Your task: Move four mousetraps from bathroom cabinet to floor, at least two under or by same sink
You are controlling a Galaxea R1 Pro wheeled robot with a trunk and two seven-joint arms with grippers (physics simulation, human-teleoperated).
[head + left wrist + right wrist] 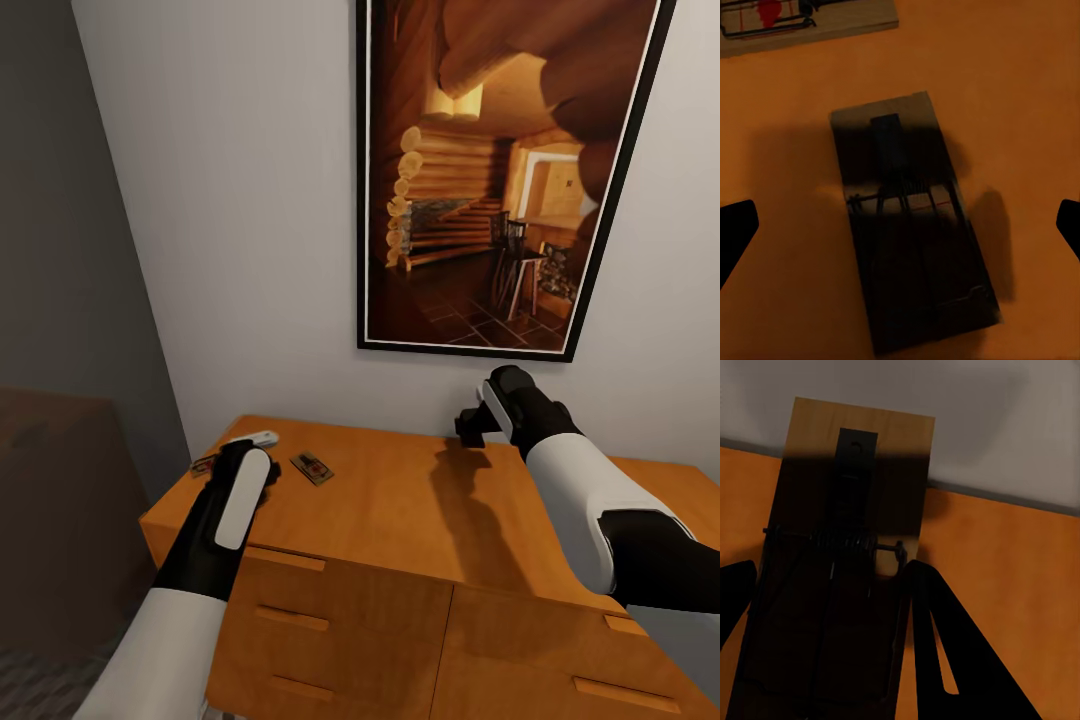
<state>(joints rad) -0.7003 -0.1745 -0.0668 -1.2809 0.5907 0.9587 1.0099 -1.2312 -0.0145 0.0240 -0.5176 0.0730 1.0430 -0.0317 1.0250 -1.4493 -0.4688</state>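
The orange-brown cabinet [400, 500] stands against a pale wall. One small mousetrap [312, 467] lies on its top at the left, and the edge of another mousetrap [203, 463] shows beside my left arm. My left gripper [245, 460] hovers open over that corner. In the left wrist view a shadowed mousetrap [911, 225] lies flat on the wood between the spread fingers [735, 232], with a lighter mousetrap [802, 19] beyond it. My right gripper [472, 422] is raised above the cabinet's back edge, shut on a mousetrap [840, 525] that is lifted clear of the top.
A large framed picture [500, 180] of a log-cabin room hangs on the wall above the cabinet. Drawers with bar handles [290, 618] face me. A dark wall and a low dark block [60, 520] stand at the left, with a dim strip of floor [40, 690] below.
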